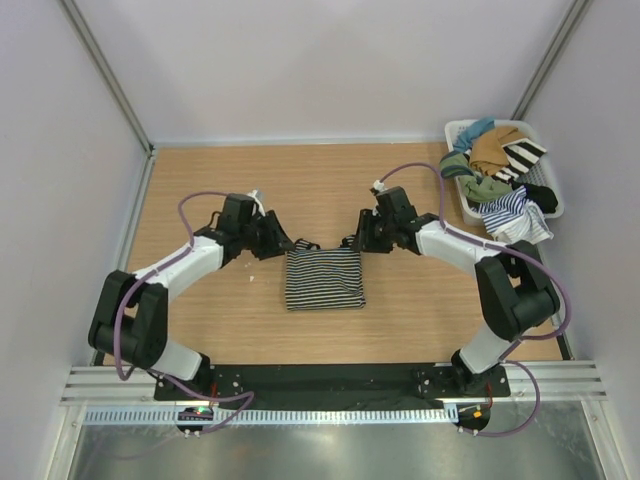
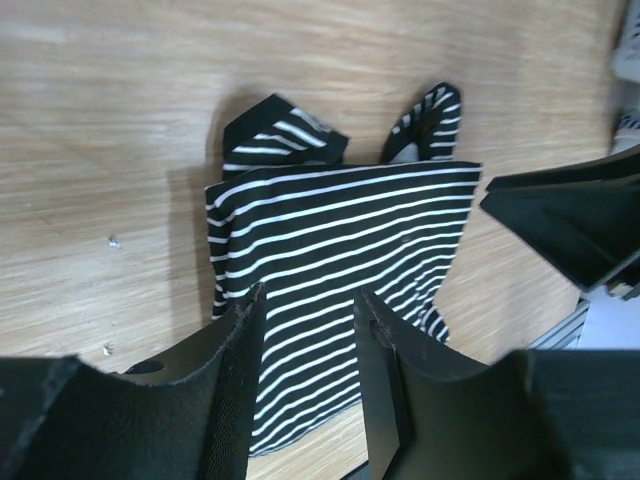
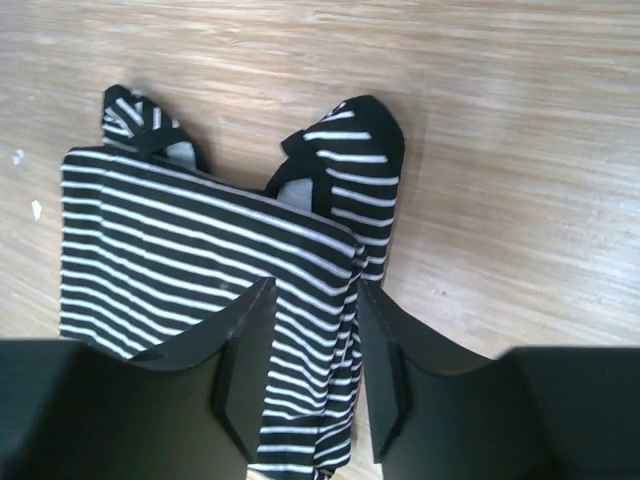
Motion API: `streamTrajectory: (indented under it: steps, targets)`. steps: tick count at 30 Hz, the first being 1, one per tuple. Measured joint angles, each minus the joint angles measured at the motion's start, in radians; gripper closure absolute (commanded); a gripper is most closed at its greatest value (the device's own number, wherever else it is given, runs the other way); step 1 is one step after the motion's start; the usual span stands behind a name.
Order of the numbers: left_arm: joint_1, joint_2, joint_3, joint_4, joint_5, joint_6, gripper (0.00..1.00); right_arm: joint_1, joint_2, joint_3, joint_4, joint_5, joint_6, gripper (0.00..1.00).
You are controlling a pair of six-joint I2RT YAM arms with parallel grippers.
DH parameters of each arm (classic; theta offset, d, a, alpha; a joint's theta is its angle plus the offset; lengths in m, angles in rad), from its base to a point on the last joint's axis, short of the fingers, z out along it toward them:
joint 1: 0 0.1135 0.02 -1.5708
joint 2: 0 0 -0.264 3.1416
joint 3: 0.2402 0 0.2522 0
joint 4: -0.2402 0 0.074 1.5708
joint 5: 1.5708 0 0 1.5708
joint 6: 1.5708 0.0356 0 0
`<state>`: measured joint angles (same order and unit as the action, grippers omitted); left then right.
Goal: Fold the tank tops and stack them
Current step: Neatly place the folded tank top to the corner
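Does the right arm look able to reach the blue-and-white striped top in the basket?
Probably yes. The blue-and-white top lies uppermost, draped over the near edge of the basket on the right arm's side, nothing covering it, and the right end effector is open and empty.

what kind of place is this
Probably a robot lab test cell, not a home: a wooden table boxed in by plain white panels, two robot arms bolted to its near edge, and a basket of mixed clothes in the corner.

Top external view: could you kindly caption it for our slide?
Left claw and right claw flank the folded striped tank top.
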<state>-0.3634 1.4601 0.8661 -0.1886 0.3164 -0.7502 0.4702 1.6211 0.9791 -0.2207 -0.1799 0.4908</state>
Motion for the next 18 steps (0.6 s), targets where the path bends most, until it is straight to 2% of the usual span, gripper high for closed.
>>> streamTrajectory:
  steps: [2, 6, 8, 12, 14, 17, 18]
  targets:
    - [0.000, 0.043, 0.000, -0.002, 0.013, 0.000, 0.54, -0.002, 0.034, 0.024, -0.010, 0.000, 0.000, 0.54]
    - [0.000, 0.111, 0.000, -0.003, 0.030, 0.000, 0.55, -0.002, 0.048, 0.033, -0.019, -0.003, 0.001, 0.64]
    - [0.000, 0.138, 0.000, 0.002, 0.046, -0.001, 0.56, -0.002, 0.048, 0.033, -0.021, -0.006, 0.002, 0.64]
    - [-0.001, 0.196, 0.007, 0.016, 0.078, -0.001, 0.59, -0.003, 0.055, 0.033, -0.024, -0.016, 0.005, 0.64]
    - [-0.001, 0.218, 0.011, 0.021, 0.086, -0.001, 0.66, -0.004, 0.057, 0.033, -0.026, -0.022, 0.009, 0.65]
    - [-0.001, 0.235, 0.011, 0.028, 0.095, -0.003, 0.79, -0.010, 0.062, 0.033, -0.023, -0.035, 0.012, 0.80]
    - [-0.001, 0.237, 0.011, 0.031, 0.097, -0.001, 0.81, -0.013, 0.064, 0.033, -0.022, -0.042, 0.013, 0.91]
